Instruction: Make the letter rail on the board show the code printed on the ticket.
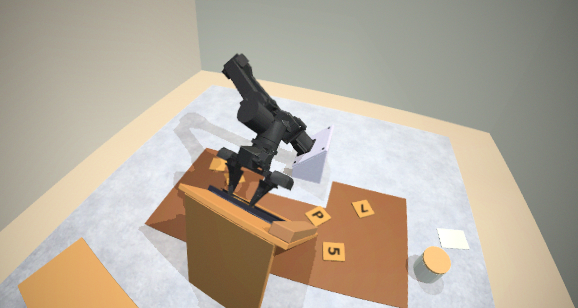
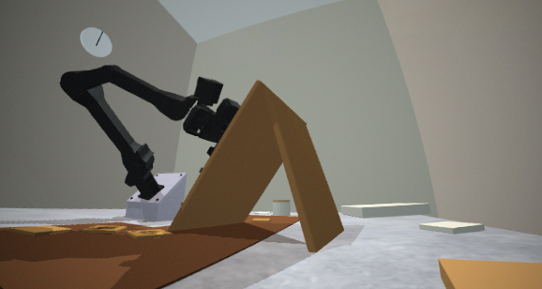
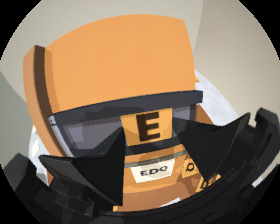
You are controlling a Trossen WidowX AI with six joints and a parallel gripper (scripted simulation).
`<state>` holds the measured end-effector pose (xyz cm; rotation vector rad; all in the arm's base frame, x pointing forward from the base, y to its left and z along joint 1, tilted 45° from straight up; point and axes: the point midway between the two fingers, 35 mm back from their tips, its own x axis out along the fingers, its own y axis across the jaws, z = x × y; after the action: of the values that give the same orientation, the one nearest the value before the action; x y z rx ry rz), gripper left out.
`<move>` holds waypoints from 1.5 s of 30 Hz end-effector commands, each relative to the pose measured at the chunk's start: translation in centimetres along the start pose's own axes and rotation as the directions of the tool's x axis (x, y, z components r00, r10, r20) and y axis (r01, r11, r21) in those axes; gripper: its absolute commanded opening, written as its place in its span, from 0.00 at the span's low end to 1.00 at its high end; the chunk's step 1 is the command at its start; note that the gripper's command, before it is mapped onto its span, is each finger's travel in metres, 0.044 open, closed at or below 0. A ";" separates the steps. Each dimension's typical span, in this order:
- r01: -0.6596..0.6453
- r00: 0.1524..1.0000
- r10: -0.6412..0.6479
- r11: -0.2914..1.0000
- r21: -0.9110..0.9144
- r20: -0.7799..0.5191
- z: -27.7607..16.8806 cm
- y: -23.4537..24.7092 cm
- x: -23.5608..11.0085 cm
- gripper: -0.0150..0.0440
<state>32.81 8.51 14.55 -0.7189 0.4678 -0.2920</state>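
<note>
The sloped board point(image 1: 225, 247) point(image 2: 230, 171) point(image 3: 116, 65) carries a dark-lipped letter rail point(image 1: 272, 217) point(image 3: 91, 106). My gripper point(image 1: 242, 198) point(image 3: 148, 125) is shut on the E tile point(image 3: 164, 125), which lies upright-reading between the rail's lips, with rail showing on both sides of it. The ticket point(image 3: 152, 178) below the rail reads E, D and a last letter like Q or O. A tile like Q point(image 3: 189, 172) and a partly hidden D tile point(image 3: 203, 186) lie beyond the right finger. In the exterior view the board hides the fingertips.
A P tile point(image 1: 325, 217), an L-like tile point(image 1: 369, 212) and a 5 tile point(image 1: 341, 257) lie on the brown mat point(image 1: 375, 277). Another tile point(image 1: 217, 165) lies at the mat's far left. A lidded jar point(image 1: 436, 262) and white card point(image 1: 452, 238) stand right; an orange panel point(image 1: 75, 277) lies front left.
</note>
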 end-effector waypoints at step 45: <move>0.002 1.000 -0.002 1.000 0.008 0.003 0.1 2.7 0.0 0.25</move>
<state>33.06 10.35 12.80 -0.7176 0.4677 -0.2915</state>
